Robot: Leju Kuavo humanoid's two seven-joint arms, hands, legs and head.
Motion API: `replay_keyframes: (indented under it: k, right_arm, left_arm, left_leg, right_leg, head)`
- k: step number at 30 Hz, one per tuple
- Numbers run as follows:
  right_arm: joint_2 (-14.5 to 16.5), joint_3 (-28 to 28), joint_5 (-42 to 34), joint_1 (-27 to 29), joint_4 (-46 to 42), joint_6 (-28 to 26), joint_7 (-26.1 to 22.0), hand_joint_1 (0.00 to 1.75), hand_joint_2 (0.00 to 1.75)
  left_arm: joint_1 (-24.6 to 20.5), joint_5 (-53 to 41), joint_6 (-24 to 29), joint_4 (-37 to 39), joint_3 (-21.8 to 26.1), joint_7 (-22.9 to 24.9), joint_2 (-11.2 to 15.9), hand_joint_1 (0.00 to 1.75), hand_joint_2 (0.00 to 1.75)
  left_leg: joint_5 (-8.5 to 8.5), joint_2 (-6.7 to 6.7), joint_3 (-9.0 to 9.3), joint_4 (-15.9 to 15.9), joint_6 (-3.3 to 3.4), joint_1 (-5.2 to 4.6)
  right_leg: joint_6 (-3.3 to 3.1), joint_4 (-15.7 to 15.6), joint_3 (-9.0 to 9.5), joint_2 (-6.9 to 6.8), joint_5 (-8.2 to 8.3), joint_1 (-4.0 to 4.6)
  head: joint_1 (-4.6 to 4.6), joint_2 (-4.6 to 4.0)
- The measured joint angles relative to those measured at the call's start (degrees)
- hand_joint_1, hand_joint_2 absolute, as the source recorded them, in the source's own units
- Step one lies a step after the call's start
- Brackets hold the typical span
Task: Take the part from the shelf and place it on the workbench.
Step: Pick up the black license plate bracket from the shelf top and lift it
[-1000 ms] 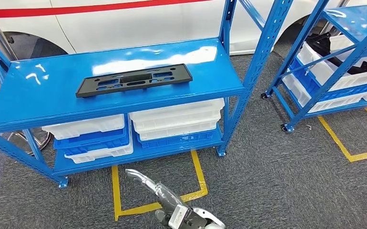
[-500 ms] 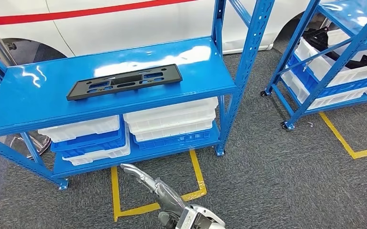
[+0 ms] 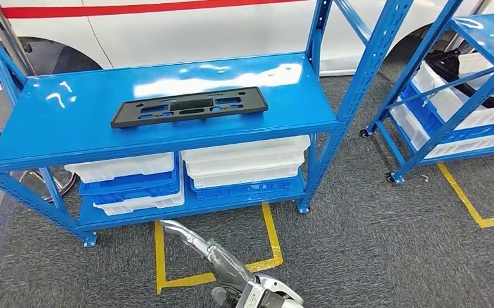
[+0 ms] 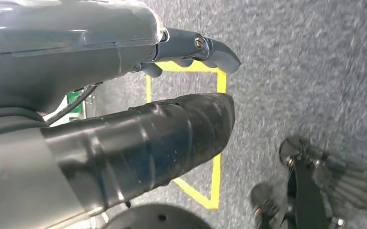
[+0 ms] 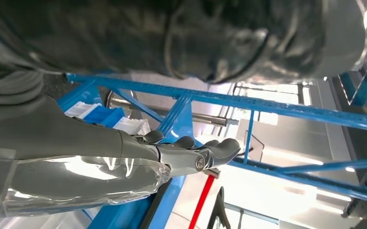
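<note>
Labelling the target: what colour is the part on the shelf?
Black, a flat slotted part on the blue shelf; clearest in the head view.

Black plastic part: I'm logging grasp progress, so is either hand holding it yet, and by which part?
No. The flat black slotted plastic part lies untouched on the blue metal shelf. The right hand and left hand hold nothing.

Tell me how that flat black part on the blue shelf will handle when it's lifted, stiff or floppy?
The black part looks like thin moulded plastic with cut-outs, so probably light and fairly stiff, though it may flex if lifted by one end. It lies flat on the glossy shelf, so it will likely slide rather than tip when pushed.
</note>
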Motion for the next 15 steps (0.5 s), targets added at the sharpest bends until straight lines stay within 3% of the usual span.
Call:
replay_keyframes:
  k: [1, 2, 3, 5, 7, 9, 11, 12, 13, 15]
  right_arm:
    - [-0.06, 0.05, 0.03, 0.01, 0.0, -0.01, 0.01, 0.0, 0.0]
    - [-0.1, 0.1, 0.05, 0.01, 0.0, -0.01, 0.02, 0.0, 0.0]
    - [-0.11, 0.13, 0.08, 0.0, -0.02, -0.02, 0.02, 0.0, 0.0]
    - [-0.13, 0.14, 0.13, -0.02, -0.08, -0.02, 0.03, 0.0, 0.0]
    - [-0.16, 0.17, 0.17, -0.03, -0.18, -0.02, 0.05, 0.0, 0.0]
    - [-0.15, 0.22, 0.17, -0.05, -0.3, -0.02, 0.08, 0.0, 0.0]
    - [-0.12, 0.26, 0.17, -0.08, -0.44, -0.02, 0.08, 0.0, 0.0]
    - [-0.11, 0.27, 0.17, -0.08, -0.5, -0.04, 0.08, 0.0, 0.0]
    - [-0.11, 0.28, 0.17, -0.07, -0.53, -0.08, 0.11, 0.0, 0.0]
    - [-0.13, 0.29, 0.13, -0.04, -0.54, -0.23, 0.16, 0.0, 0.0]
  left_arm:
    - [0.01, -0.01, 0.01, 0.0, 0.0, -0.02, 0.03, 0.0, 0.0]
    - [0.02, -0.01, -0.02, 0.0, 0.0, -0.04, 0.05, 0.0, 0.0]
    - [0.0, -0.02, -0.03, 0.0, -0.01, -0.05, 0.05, 0.0, 0.0]
    - [-0.07, -0.02, -0.08, 0.0, -0.03, -0.06, -0.04, 0.0, 0.0]
    - [-0.07, -0.02, -0.08, 0.0, -0.04, -0.09, -0.14, 0.0, 0.0]
    - [0.07, -0.02, -0.07, 0.01, -0.04, -0.11, -0.11, 0.0, 0.0]
    - [0.15, -0.02, -0.06, 0.02, -0.04, -0.11, -0.04, 0.0, 0.0]
    - [0.11, -0.02, -0.05, 0.02, -0.04, -0.1, -0.01, 0.0, 0.0]
    - [0.07, -0.02, -0.05, 0.02, -0.04, -0.09, -0.01, 0.0, 0.0]
    - [0.01, -0.02, -0.05, 0.02, -0.04, -0.09, 0.01, 0.0, 0.0]
  left_leg:
    - [-0.01, -0.46, -0.02, 0.07, 0.0, -0.01]
    - [-0.03, -1.01, 0.0, 0.15, -0.01, -0.01]
    - [-0.06, -1.57, 0.05, 0.22, -0.05, 0.0]
    - [-0.13, -2.59, -0.02, 0.38, -0.31, 0.0]
    - [-0.07, -3.38, -0.31, 0.4, -0.9, 0.14]
    - [0.07, -4.0, -0.46, 0.17, -1.64, 0.3]
    - [-1.01, -2.78, -1.05, 1.54, -2.15, 0.25]
    - [-2.43, -1.79, -2.07, 3.8, -2.33, 0.21]
    - [-4.24, -0.79, -3.56, 7.06, -2.51, 0.26]
    - [-7.15, -0.19, -6.84, 13.98, -2.91, 0.4]
  right_leg:
    - [-0.01, 0.81, -0.51, 0.05, 0.38, -0.07]
    - [-0.12, -0.61, 0.06, 0.19, 1.84, -0.13]
    - [-0.33, -3.95, 1.58, 0.67, 3.97, -0.16]
    - [-0.82, -11.35, 4.94, 2.9, 7.06, -0.19]
    - [-1.01, -14.44, 6.25, 4.11, 7.65, -0.07]
    - [-1.27, -14.95, 6.47, 3.25, 7.87, -0.06]
    - [-1.9, -15.86, 7.04, 2.3, 8.27, -0.36]
    - [-2.16, -16.23, 7.28, 1.77, 8.43, -0.52]
    - [-2.32, -16.36, 7.37, 1.29, 8.47, -0.46]
    - [-2.44, -16.32, 7.32, 0.44, 8.4, -0.37]
  head:
    - [-0.01, 0.0]
    - [0.0, 0.0]
    - [0.0, 0.0]
    - [0.01, 0.0]
    - [0.0, 0.0]
    - [-0.01, 0.0]
    - [-0.11, 0.0]
    - [-0.2, 0.0]
    - [-0.28, 0.0]
    - [-0.35, 0.0]
